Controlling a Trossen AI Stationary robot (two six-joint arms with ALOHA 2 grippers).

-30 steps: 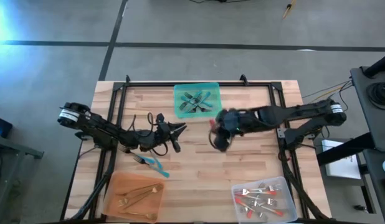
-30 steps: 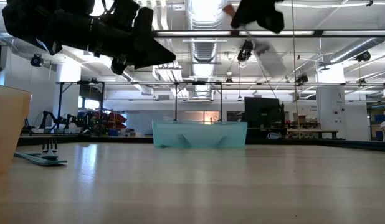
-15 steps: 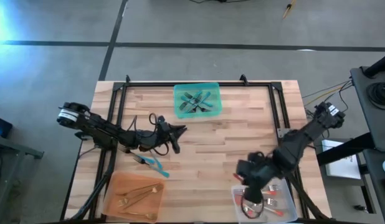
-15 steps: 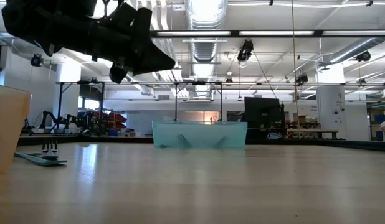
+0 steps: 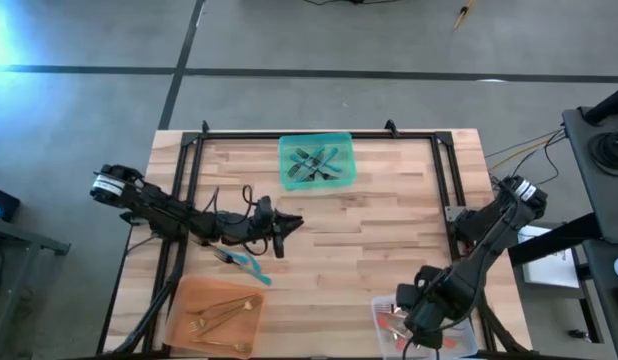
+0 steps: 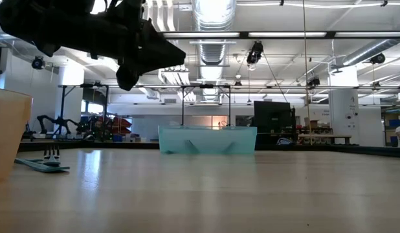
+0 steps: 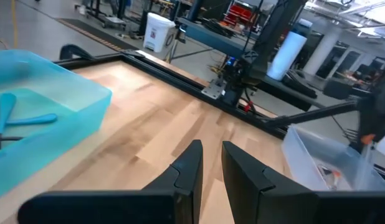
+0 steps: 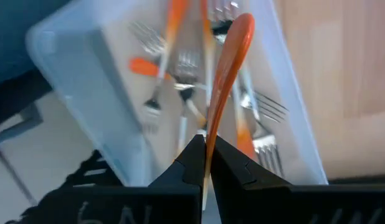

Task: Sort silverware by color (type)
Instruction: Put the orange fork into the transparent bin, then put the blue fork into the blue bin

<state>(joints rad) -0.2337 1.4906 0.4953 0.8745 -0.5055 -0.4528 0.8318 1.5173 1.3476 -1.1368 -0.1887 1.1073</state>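
1. Currently a red fork (image 8: 227, 68) is pinched by its handle between the pressed-together fingers of the right gripper (image 8: 205, 155), directly above the clear tray (image 5: 459, 297) at the lower right of the high view.
2. For a clean drop, the fork is best lowered well inside the tray walls before the fingers are parted, so that it is not bounced out or left across the rim.
3. Several red-handled forks (image 8: 180, 93) are already held in that tray.
4. Blue pieces (image 5: 314, 163) are seen in the teal tray (image 5: 286, 146) at the upper centre, and gold pieces (image 5: 221, 313) in the orange tray (image 5: 184, 300) at the lower left.
5. Two blue forks are left on the table (image 5: 389, 230), just above the orange tray.
6. The left gripper (image 5: 282, 232) is held in the air near those forks, fingers nearly together and empty.
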